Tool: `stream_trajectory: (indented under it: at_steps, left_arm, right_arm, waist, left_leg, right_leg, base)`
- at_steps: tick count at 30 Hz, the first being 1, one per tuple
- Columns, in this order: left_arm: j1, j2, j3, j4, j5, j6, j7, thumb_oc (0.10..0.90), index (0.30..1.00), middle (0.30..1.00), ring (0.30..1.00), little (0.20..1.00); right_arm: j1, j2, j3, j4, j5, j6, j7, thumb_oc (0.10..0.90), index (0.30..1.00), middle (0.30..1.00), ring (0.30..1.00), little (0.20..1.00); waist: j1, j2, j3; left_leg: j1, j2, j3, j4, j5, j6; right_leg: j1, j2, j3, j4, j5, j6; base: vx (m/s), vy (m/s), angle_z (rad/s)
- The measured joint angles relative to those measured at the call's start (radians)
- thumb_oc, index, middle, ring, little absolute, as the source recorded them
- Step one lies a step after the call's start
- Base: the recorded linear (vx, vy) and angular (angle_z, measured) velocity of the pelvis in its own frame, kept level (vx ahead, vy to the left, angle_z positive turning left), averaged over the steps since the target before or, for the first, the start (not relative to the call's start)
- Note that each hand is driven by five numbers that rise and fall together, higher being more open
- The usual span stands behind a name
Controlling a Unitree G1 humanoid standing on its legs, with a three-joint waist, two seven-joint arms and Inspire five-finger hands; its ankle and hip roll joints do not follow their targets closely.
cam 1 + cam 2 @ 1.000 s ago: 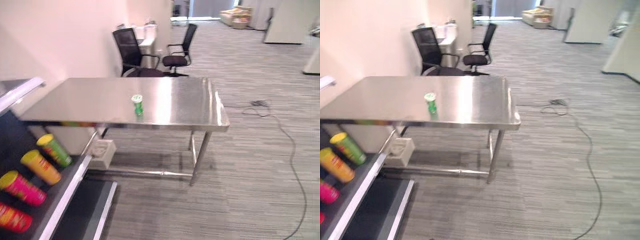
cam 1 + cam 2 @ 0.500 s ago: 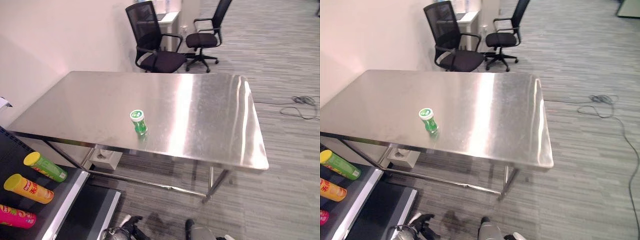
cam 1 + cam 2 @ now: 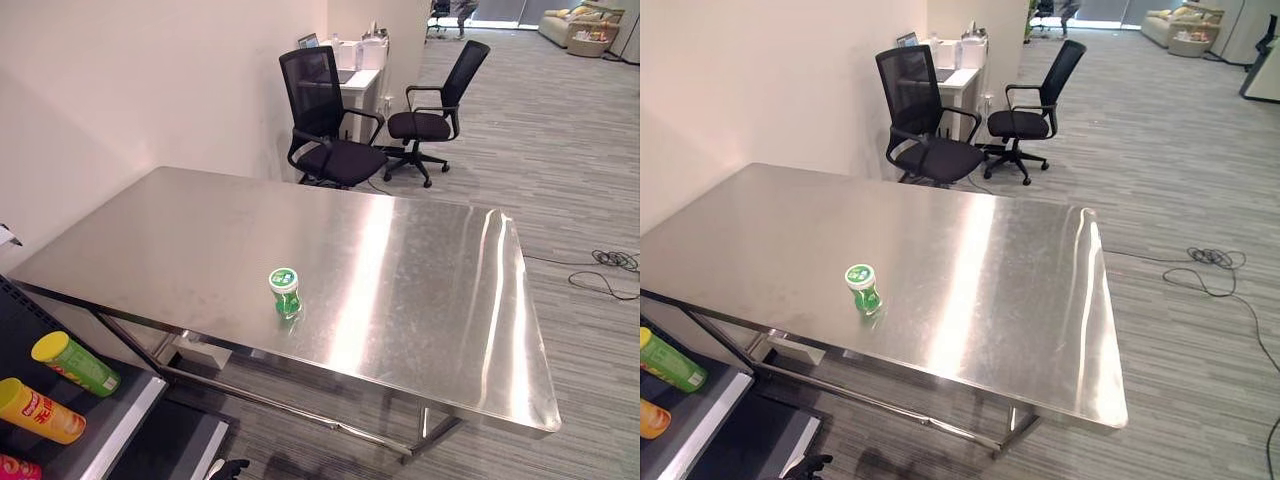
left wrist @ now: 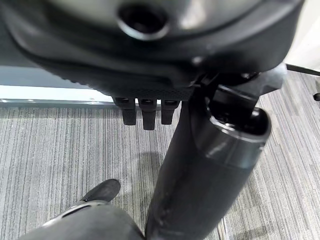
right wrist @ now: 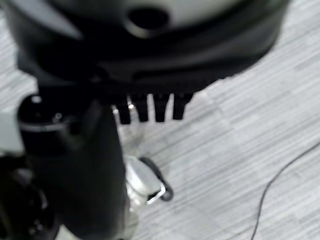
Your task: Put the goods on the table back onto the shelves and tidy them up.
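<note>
Small green bottle (image 3: 286,293) with white-rimmed green cap: upright on steel table (image 3: 420,270), near front edge, left of centre, alone; faint reflection beneath it on metal. Table top bare around it.

Shelf (image 3: 120,425) at lower left, below and in front of table's left end: dark deck, pale front rim. On it, cylindrical cans standing upright, lids up: green can with yellow lid (image 3: 74,362) nearest table; yellow-orange can (image 3: 40,411) just beside it; edge of pink can (image 3: 12,468) at frame corner.
</note>
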Motion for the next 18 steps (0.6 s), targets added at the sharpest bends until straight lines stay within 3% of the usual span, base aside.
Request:
stream_trajectory:
  at_steps: [2, 3, 5, 10, 12, 13, 15, 16, 18]
  left_arm:
    - [-0.034, -0.004, 0.008, 0.058, -0.044, 0.002, -0.043, 0.800, 0.900, 0.900, 0.900, 0.900]
    - [-0.023, -0.003, 0.013, 0.062, -0.065, 0.003, -0.045, 0.800, 0.900, 0.900, 0.900, 0.900]
    - [-0.009, -0.010, 0.021, 0.054, -0.070, 0.002, -0.051, 0.800, 0.900, 0.900, 0.900, 0.900]
    - [-0.006, -0.063, 0.107, 0.041, -0.099, -0.009, -0.057, 0.800, 0.900, 0.900, 0.900, 0.900]
    - [-0.006, -0.074, 0.107, 0.040, -0.099, -0.010, -0.059, 0.800, 0.900, 0.900, 0.900, 0.900]
    - [-0.025, -0.075, 0.105, 0.039, -0.099, -0.009, -0.070, 0.800, 0.900, 0.900, 0.900, 0.900]
    - [-0.034, -0.070, 0.106, 0.035, -0.099, -0.008, -0.069, 0.800, 0.900, 0.900, 0.900, 0.900]
    - [-0.032, -0.066, 0.106, 0.036, -0.099, -0.008, -0.069, 0.800, 0.900, 0.900, 0.900, 0.900]
    - [-0.025, -0.058, 0.107, 0.041, -0.099, -0.009, -0.068, 0.800, 0.900, 0.900, 0.900, 0.900]
  right_arm:
    - [0.107, 0.051, -0.226, 0.021, 0.295, 0.094, 0.042, 0.800, 0.900, 0.900, 0.900, 0.900]
    - [0.147, 0.074, -0.309, 0.015, 0.405, 0.101, 0.062, 0.800, 0.900, 0.900, 0.900, 0.900]
    - [0.185, 0.115, -0.378, -0.049, 0.505, 0.101, 0.070, 0.800, 0.900, 0.900, 0.900, 0.900]
    - [0.173, 0.132, -0.374, -0.315, 0.522, 0.064, 0.112, 0.800, 0.900, 0.900, 0.900, 0.900]
    - [0.148, 0.134, -0.377, -0.364, 0.521, 0.048, 0.120, 0.800, 0.900, 0.900, 0.900, 0.900]
    - [0.126, 0.140, -0.371, -0.379, 0.515, 0.052, 0.128, 0.800, 0.900, 0.900, 0.900, 0.900]
    - [0.116, 0.149, -0.357, -0.385, 0.511, 0.036, 0.128, 0.800, 0.900, 0.900, 0.900, 0.900]
    - [0.111, 0.149, -0.343, -0.385, 0.511, 0.035, 0.129, 0.800, 0.900, 0.900, 0.900, 0.900]
    - [0.114, 0.143, -0.322, -0.383, 0.510, 0.035, 0.129, 0.800, 0.900, 0.900, 0.900, 0.900]
  waist:
    - [0.012, -0.003, -0.008]
    - [0.007, 0.001, -0.010]
    - [-0.017, 0.013, -0.009]
    - [-0.015, 0.007, -0.030]
    - [-0.012, -0.004, -0.041]
    - [-0.007, -0.022, -0.044]
    - [-0.017, -0.031, -0.041]
    - [-0.028, -0.036, -0.040]
    - [-0.031, -0.039, -0.041]
  left_leg:
    - [-0.011, -0.007, 0.017, 0.000, -0.025, 0.012]
    - [-0.011, -0.006, 0.030, 0.004, -0.025, 0.013]
    - [-0.006, 0.004, 0.046, 0.011, -0.017, 0.003]
    - [-0.038, 0.002, 0.040, 0.055, 0.058, -0.025]
    - [-0.051, -0.001, 0.038, 0.073, 0.095, -0.050]
    - [-0.065, 0.005, 0.047, 0.094, 0.122, -0.060]
    - [-0.112, 0.064, 0.129, 0.173, 0.125, -0.056]
    - [-0.113, 0.110, 0.176, 0.172, 0.128, -0.061]
    - [-0.087, 0.182, 0.207, 0.132, 0.135, -0.072]
  right_leg:
    - [-0.037, -0.009, 0.010, 0.061, -0.038, -0.007]
    - [-0.051, -0.006, 0.023, 0.074, -0.045, -0.010]
    - [-0.054, 0.011, 0.041, 0.075, -0.043, -0.009]
    - [-0.025, 0.001, 0.030, 0.019, -0.026, -0.038]
    - [-0.006, -0.002, 0.012, -0.002, -0.009, -0.044]
    - [0.028, -0.015, -0.025, -0.060, 0.006, -0.068]
    - [0.065, -0.014, -0.087, -0.124, 0.041, -0.073]
    - [0.088, -0.010, -0.110, -0.153, 0.053, -0.073]
    - [0.105, -0.002, -0.121, -0.169, 0.056, -0.071]
  base:
    - [0.05, -0.039, 0.02]
    - [0.01, -0.019, -0.35]
    - [0.01, -0.041, -0.38]
    - [-0.02, -0.010, 0.07]
    - [-0.05, 0.022, 0.35]
    - [-0.06, 0.085, 0.64]
    - [-0.03, 0.145, 0.75]
    - [0.00, 0.111, 0.63]
    - [0.02, 0.170, 0.24]
